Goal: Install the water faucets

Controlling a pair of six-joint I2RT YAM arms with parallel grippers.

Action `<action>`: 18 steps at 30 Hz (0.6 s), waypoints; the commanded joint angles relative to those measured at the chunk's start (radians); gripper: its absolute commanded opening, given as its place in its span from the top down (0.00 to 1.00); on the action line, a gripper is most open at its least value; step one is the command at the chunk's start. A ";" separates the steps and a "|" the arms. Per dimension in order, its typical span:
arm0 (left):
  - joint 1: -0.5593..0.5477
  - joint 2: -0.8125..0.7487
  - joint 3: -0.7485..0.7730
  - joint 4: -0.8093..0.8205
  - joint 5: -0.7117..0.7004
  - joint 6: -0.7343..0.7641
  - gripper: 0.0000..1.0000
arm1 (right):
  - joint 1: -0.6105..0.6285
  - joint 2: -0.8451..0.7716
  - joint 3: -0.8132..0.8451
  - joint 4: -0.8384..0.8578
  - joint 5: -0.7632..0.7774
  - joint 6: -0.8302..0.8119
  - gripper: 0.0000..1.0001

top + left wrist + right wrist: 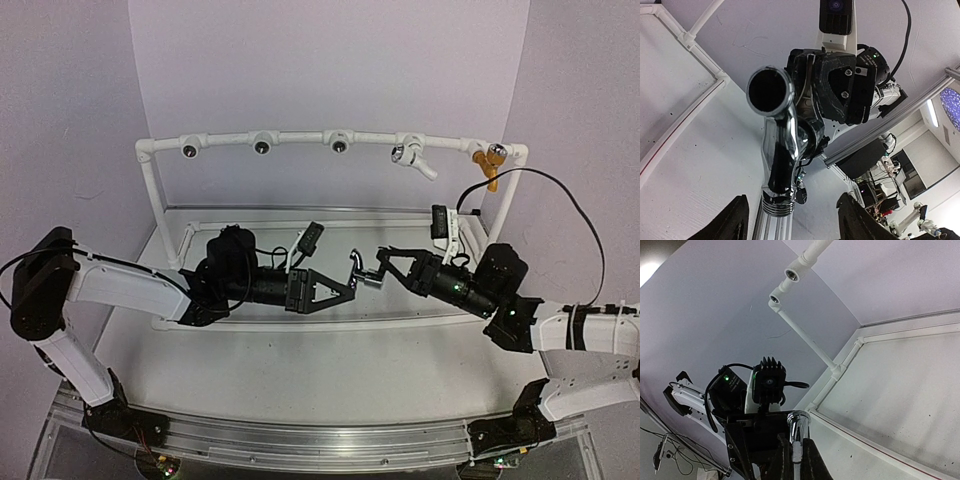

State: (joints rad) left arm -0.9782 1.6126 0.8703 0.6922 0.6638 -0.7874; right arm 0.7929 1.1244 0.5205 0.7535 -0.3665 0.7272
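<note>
My counter (300,370) is a flat white top, faintly scuffed with grey. The white pipe frame (158,200) stands on its far part, and the frame's rectangular base of thin pipe lies flat on the surface, enclosing a patch of the counter. On the near side of the frame, along the counter's edge, runs a silver aluminium rail (320,440). My left arm base (118,415) and right arm base (505,432), both black, sit on that rail, well apart from the frame.
</note>
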 commanded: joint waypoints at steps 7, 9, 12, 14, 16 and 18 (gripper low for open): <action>-0.008 0.039 0.067 0.096 0.021 -0.025 0.62 | -0.001 -0.005 -0.012 0.143 -0.021 0.010 1.00; -0.008 0.036 0.065 0.096 0.012 -0.020 0.69 | 0.000 -0.002 -0.010 0.143 -0.028 0.011 1.00; -0.008 0.033 0.061 0.096 -0.001 -0.013 0.76 | 0.000 0.005 -0.013 0.143 -0.035 0.015 1.00; -0.008 0.027 0.053 0.096 -0.013 -0.007 0.83 | 0.000 0.006 -0.016 0.141 -0.037 0.018 1.00; -0.005 0.012 0.041 0.095 -0.033 0.008 0.90 | 0.000 0.008 -0.014 0.123 -0.041 0.018 0.99; 0.001 -0.006 0.022 0.092 -0.053 0.019 0.95 | -0.001 0.008 -0.010 0.084 -0.049 0.009 0.93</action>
State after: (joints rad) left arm -0.9829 1.6493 0.8952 0.7353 0.6598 -0.8011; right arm 0.7907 1.1282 0.5076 0.8155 -0.3870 0.7383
